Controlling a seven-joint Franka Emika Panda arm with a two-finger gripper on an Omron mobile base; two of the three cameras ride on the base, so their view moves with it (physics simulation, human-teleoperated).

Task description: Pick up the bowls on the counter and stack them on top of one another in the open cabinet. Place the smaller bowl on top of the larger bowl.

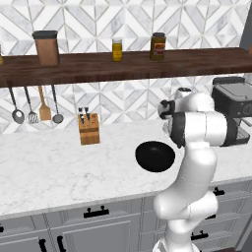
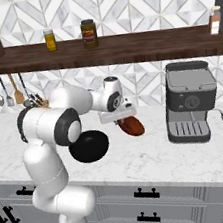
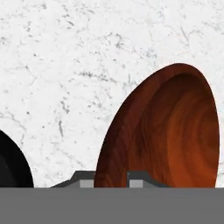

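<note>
From the left base view, your arm hides the claw, with the larger bowl (image 1: 155,156) resting on the tabletop (image 1: 59,167) just left of it. From the right base view, the claw (image 2: 126,121) carries the smaller bowl (image 2: 131,125), tilted and clear of the tabletop. In the hand view, its fingertips (image 3: 136,178) pinch the rim at one edge; judge this bowl rigid, light and smooth, so keep the rim pinch firm.

Chevron-tiled wall (image 1: 123,19), dark wooden shelf (image 1: 123,66), grey drawers (image 2: 162,202).

We see the smaller bowl (image 3: 170,131) as polished wood with ringed red-brown grain, the larger bowl (image 1: 155,156) as glossy black, the worktop (image 1: 59,167) as smooth grey-veined white marble, and the knife block (image 1: 89,129) as pale matt wood.
</note>
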